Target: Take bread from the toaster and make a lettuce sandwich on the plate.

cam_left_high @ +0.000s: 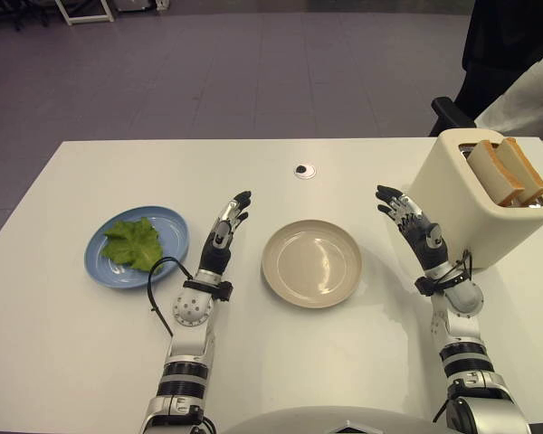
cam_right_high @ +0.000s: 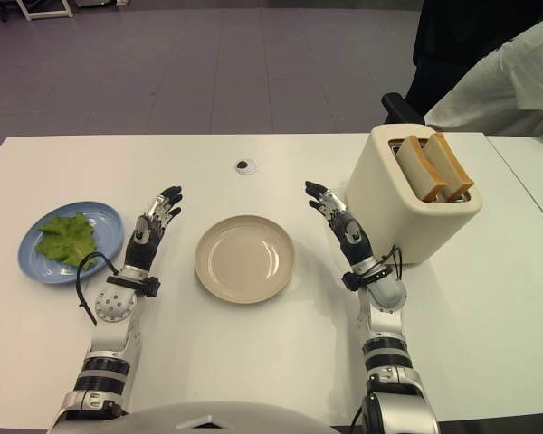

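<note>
While both arms lay over the near half of the tabletop [cam_left_high: 72, 344], you had the left hand [cam_left_high: 222, 233] just left of the beige plate [cam_left_high: 311, 263], fingers spread and straight, pointing toward the far edge, holding nothing. Your right hand [cam_left_high: 412, 226] sat btwn that plate and the toaster [cam_left_high: 471, 212], also w/ fingers spread and stretched out, nothing in them. It was close to the toaster's front wall, but you couldn't tell whether it touched. The beige plate sat approx at the tabletop's ctr, its whole inner face showing. The toaster stood by the right edge, toward the far right corner, w/ two bread slices [cam_left_high: 507, 172] standing side by side in its top slots, their upper parts sticking out above the body. Over by the left edge you had a blue plate [cam_left_high: 176, 237] w/ one lettuce leaf [cam_left_high: 136, 242] lying in it, roughly in the plate's middle. A small round disc [cam_left_high: 304, 170] was set in the tabletop near the far edge, ctr, well apart from both plates.
</note>
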Available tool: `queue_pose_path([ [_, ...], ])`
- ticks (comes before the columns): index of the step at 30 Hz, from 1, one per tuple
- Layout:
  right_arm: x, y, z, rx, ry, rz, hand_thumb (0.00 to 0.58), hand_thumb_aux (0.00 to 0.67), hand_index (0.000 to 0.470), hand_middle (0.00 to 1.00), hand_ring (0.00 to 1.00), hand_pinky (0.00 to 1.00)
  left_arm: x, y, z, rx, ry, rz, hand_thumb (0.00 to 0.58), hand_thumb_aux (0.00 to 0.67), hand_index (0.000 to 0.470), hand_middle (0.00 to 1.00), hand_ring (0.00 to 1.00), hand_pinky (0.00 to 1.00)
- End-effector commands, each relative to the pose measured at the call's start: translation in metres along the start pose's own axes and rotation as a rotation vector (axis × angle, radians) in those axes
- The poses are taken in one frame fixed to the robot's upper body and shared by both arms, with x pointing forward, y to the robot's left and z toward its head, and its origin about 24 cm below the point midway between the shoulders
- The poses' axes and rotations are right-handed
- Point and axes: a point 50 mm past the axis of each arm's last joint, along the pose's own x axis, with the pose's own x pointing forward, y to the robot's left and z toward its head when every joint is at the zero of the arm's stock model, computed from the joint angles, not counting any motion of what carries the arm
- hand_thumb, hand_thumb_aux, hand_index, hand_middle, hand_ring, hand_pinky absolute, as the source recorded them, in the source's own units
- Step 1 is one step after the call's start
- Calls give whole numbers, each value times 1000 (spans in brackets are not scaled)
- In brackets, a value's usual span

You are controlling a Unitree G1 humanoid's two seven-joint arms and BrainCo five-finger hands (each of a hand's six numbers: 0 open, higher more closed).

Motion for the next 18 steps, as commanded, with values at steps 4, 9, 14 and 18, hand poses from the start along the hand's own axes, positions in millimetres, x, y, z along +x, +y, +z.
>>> queue_pose_path([
  [4, -5, -4, -1, 13, -4, -18, 0, 0, 0, 0, 0, 0, 2, 2, -1, -3, -20, -5, 0, 0, 0, 0, 0, 0],
  [9, -6, -5, -2, 10, 0, -23, 0, 0, 0, 0, 0, 0, 2, 1, -2, -3, -20, -9, 0, 0, 0, 0, 0, 0],
  [14, -5, -2, 0, -12, 1, 2, 0, 0, 0, 0, 0, 0, 1, 1, -1, -1, -22, -7, 0, 0, 0, 0, 0, 0],
  [18, -6, -3, 62, -90, -250, 82, 0, 0, 0, 0, 0, 0, -1, 2, 0, -1, -23, -4, 0, 0, 0, 0, 0, 0],
])
